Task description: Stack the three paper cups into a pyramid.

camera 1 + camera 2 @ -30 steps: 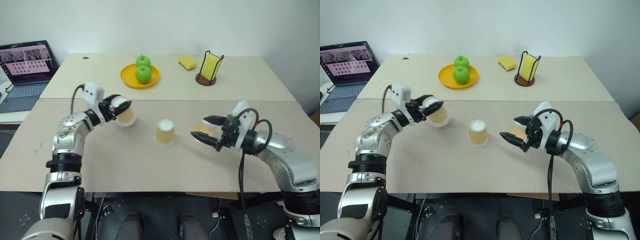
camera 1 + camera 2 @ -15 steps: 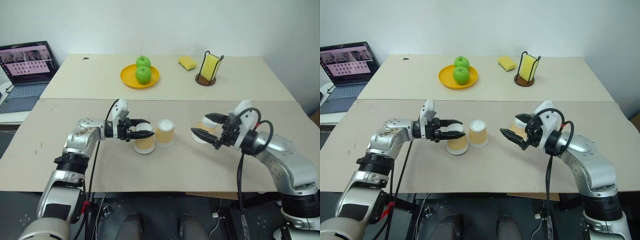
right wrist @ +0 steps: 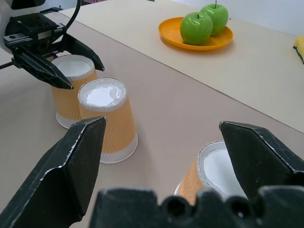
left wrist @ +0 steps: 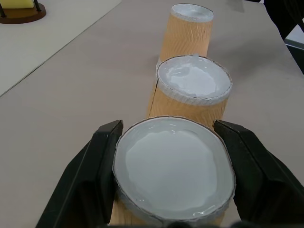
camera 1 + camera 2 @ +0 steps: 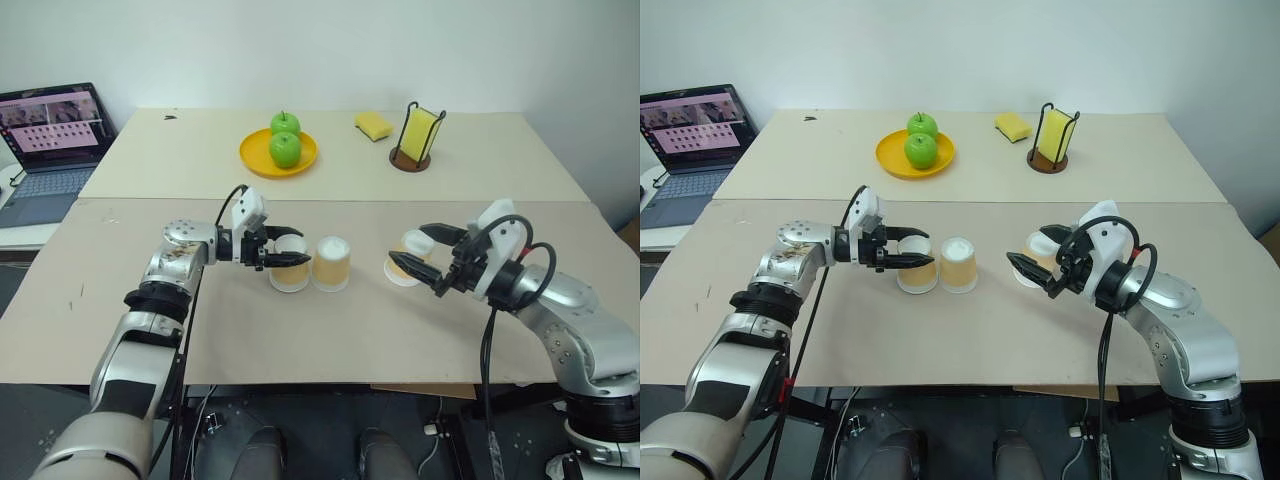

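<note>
So the biggest thing here is the beige bench, really two slabs butted together with a seam running across the middle. Off its far left corner sits an open dark laptop on a lower side table.

The left gripper reaches in from the left side with its jaws clamped on the white base of the first tan-orange tapered paper cup, which stands upside down on the bench around the middle of the near slab. Touching it on the right is the second upside-down tan-orange paper cup, so those two make a side-by-side pair. No cup on top of them.

The right gripper comes in from the right edge, jaws spread wide and gripping nothing. The third tan-orange paper cup stands upside down between those open jaws, a bit tilted as far as I can tell, well apart from the pair.

On the far slab there's a round orange plate carrying two green apples, one behind the other. Toward the far right: a black wire holder on a round brown base with an upright yellow sponge in it, and a loose yellow sponge just beside it.
</note>
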`<act>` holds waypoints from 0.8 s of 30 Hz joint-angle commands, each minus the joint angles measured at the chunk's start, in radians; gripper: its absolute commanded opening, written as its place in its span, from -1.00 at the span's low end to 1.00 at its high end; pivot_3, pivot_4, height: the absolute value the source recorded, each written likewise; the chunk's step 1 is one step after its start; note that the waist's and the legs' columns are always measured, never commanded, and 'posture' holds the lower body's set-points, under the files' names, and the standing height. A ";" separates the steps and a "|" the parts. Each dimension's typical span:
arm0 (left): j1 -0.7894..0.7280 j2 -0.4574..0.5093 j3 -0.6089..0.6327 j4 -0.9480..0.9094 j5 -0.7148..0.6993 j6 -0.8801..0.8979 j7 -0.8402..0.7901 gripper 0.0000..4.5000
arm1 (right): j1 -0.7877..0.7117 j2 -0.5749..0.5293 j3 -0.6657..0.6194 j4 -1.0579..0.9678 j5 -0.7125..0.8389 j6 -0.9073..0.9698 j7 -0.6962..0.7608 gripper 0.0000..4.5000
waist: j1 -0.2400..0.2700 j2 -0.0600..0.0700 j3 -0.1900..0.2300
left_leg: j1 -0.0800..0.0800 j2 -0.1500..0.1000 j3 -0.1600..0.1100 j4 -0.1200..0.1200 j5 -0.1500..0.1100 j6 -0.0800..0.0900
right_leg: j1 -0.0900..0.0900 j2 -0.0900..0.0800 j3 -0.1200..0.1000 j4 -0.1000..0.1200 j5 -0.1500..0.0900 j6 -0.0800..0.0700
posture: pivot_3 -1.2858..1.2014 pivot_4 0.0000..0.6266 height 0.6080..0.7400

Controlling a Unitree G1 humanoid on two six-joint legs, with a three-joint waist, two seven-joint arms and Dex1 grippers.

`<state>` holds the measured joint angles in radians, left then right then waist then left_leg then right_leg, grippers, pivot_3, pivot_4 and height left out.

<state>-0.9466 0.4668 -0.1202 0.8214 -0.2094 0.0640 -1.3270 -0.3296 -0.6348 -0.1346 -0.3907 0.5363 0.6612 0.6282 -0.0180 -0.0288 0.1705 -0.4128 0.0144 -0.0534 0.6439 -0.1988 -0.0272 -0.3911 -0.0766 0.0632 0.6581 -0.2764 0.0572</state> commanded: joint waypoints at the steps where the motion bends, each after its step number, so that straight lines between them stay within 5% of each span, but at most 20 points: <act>1: -0.026 0.002 -0.011 0.062 0.050 -0.044 -0.007 0.29 | -0.014 0.003 -0.033 -0.035 0.026 -0.002 -0.006 1.00 | 0.000 0.000 0.000 | 0.000 0.000 0.000 0.000 0.000 0.000 | 0.000 0.000 0.000 0.000 0.000 0.000 | 0.03 -0.52 0.88; 11: -0.034 -0.016 -0.004 0.109 0.067 -0.081 -0.011 0.29 | -0.015 -0.006 -0.041 -0.035 0.026 -0.001 -0.005 1.00 | 0.000 0.000 0.000 | 0.002 0.000 0.000 0.000 0.000 0.000 | 0.001 0.000 0.000 0.000 0.000 0.000 | 0.03 -0.52 0.88; 16: -0.035 -0.018 0.007 0.111 0.077 -0.086 -0.002 0.97 | -0.015 -0.005 -0.037 -0.035 0.025 -0.002 -0.003 1.00 | 0.000 0.000 0.000 | 0.000 0.000 0.000 0.000 0.000 0.000 | 0.000 0.000 0.000 0.000 0.000 0.000 | 0.03 -0.52 0.88; 24: -0.043 0.002 0.044 0.061 0.050 -0.024 -0.035 0.97 | -0.027 -0.002 -0.022 -0.021 0.023 -0.006 0.008 1.00 | 0.000 0.000 0.000 | -0.003 0.000 0.000 0.000 0.000 0.000 | -0.003 0.000 0.000 0.001 0.000 0.000 | 0.03 -0.52 0.88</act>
<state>-0.9697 0.4473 -0.1003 0.9371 -0.1404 0.0242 -1.3469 -0.3342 -0.6342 -0.1364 -0.3902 0.5391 0.6614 0.6315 -0.0183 -0.0290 0.1707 -0.4159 0.0143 -0.0536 0.6441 -0.1988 -0.0272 -0.3942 -0.0766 0.0632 0.6589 -0.2765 0.0574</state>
